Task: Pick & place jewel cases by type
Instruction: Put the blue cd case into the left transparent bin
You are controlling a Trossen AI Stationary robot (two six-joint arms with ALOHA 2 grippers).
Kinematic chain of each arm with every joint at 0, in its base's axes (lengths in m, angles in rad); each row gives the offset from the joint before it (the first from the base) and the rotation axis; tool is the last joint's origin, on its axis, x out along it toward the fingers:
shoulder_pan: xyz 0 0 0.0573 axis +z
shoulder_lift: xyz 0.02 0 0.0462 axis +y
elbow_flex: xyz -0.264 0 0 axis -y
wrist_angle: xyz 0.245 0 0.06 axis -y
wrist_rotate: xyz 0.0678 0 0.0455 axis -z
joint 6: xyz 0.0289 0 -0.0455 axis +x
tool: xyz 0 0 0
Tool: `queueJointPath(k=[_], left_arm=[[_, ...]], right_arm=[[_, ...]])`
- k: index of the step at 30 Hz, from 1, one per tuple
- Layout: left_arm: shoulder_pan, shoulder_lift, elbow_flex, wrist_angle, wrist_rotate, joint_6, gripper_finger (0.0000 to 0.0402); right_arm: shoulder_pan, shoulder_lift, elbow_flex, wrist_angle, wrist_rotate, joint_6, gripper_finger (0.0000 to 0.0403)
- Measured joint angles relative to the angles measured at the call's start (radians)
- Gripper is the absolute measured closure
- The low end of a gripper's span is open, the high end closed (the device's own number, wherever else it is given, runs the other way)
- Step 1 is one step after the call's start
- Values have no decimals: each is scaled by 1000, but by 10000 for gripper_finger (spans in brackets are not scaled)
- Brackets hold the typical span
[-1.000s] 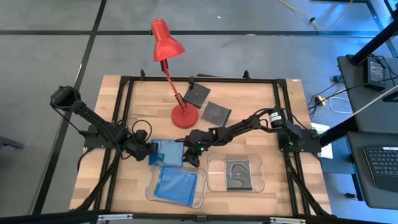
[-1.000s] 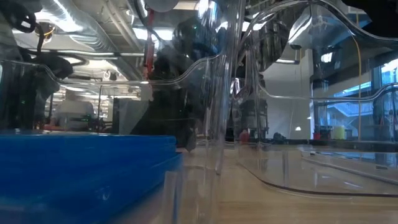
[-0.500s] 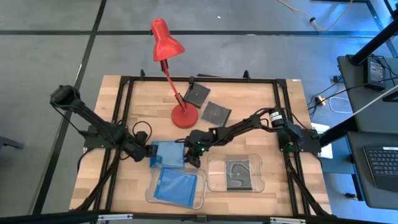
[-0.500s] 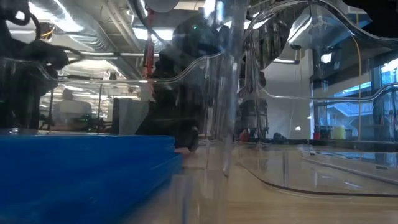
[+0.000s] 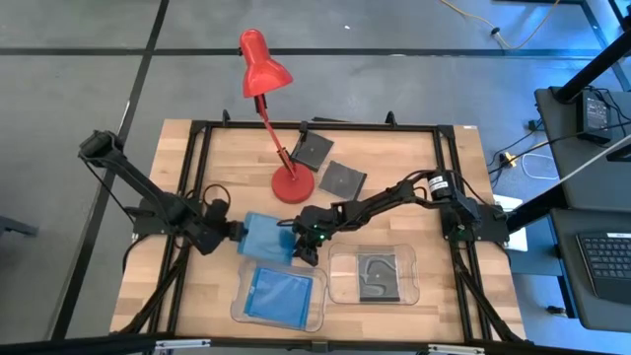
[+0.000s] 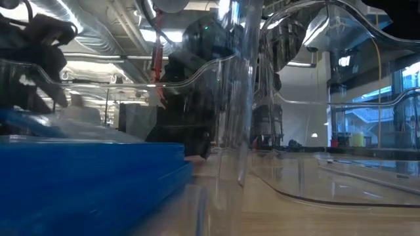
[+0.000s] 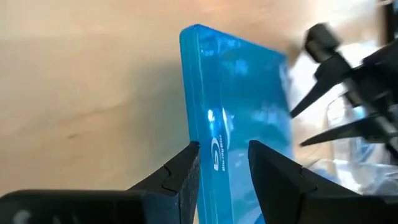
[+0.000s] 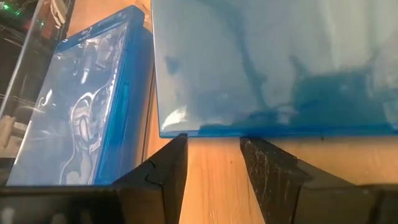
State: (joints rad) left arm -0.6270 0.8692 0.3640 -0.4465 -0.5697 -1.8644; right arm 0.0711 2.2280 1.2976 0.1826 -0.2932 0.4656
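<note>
My left gripper [image 5: 235,235] is shut on a translucent blue jewel case [image 5: 264,239] at the table's middle left, just beyond the left clear tray [image 5: 242,308]. At the case's right edge my right gripper [image 5: 301,248] stands open, its fingertips [image 8: 175,144] just short of that edge with bare wood between them. Another blue case [image 5: 279,293] lies flat in the left tray. In the right tray [image 5: 412,286] lies a dark case [image 5: 377,276]. Two dark cases [image 5: 314,148] [image 5: 342,178] lie flat at the far middle. My left gripper pinches the blue case's left edge [image 7: 219,163] between its two fingers [image 7: 186,171], one on each flat face. The fingers come from the table's left, slanting down. The held edge is raised and the case is tilted; whether its right edge rests on the table I cannot tell.
A red desk lamp stands with its round base [image 5: 293,185] just beyond the grippers, its stem leaning toward the far edge. A black frame [image 5: 197,177] runs round the table. Bare wood lies at the far right [image 5: 414,158].
My left gripper has risen a little and turned, taking the blue case's left edge up with it. The case has tipped and drawn slightly toward the far edge, away from the left tray's rim. My right gripper has kept its place.
</note>
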Motion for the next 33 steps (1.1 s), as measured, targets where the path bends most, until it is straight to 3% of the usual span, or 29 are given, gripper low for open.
queueJointPath(k=[9,15,23,33], left_arm=[[0,-34,3,6,-86,62,272],[0,-34,3,18,-113,232,272],[0,-34,5,81,-234,461,272],[0,-33,5,96,-244,667,272]], right_arm=[[-1,0,-1,15,0,-4,240],[-1,0,-2,20,-1,-36,240],[-2,2,-1,44,0,-79,240],[-2,4,0,63,1,-112,240]])
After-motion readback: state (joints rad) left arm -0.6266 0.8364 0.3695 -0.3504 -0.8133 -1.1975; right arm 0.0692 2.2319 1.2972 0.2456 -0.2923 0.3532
